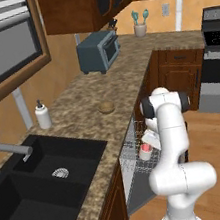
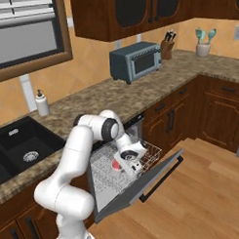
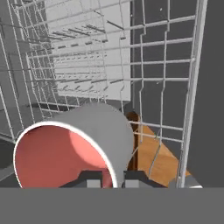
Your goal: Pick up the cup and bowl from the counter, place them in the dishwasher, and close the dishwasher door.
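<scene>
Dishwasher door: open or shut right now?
Open. The dishwasher door hangs dropped forward, partway down, and the wire rack is pulled out over it with the cup in it.

Even, soft light fills my kitchen, with no glare and only faint shadows. Everything renders slightly soft, and the cup near my fingers looks about as sharp as the rest.

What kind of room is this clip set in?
A home kitchen, rendered: a black sink set in a granite counter, a toaster oven under wood cabinets, and an open dishwasher.
</scene>
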Motion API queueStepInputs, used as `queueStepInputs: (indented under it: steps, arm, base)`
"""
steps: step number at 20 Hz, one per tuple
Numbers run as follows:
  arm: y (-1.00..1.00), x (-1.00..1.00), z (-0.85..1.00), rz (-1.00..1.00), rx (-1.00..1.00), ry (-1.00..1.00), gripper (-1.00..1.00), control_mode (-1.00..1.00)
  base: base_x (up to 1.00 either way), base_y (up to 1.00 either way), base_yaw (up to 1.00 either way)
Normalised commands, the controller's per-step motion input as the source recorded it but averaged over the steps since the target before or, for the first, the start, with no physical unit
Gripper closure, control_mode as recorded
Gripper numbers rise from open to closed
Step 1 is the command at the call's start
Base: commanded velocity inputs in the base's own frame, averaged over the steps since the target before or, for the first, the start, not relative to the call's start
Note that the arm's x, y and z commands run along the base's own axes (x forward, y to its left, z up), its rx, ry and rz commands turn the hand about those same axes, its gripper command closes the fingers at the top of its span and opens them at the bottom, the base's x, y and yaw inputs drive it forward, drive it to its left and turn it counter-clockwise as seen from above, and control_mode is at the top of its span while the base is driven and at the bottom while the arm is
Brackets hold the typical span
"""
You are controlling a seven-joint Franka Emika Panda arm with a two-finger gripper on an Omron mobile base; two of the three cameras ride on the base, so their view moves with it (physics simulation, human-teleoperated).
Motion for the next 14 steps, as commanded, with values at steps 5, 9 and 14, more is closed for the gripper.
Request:
queueStepInputs:
  steps: [5,9,14]
  arm:
    - [-0.05,-0.03,0.69,0.00,0.00,-0.01,-1.00,-1.00]
    - [-0.11,-0.28,1.00,0.00,0.00,-0.11,-1.00,-1.00]
    - [0.09,-0.09,1.00,0.06,0.00,-0.21,-1.00,-1.00]
  base:
    - [0.00,0.00,0.00]
    - [0.00,0.00,0.00]
    - [0.00,0.00,0.00]
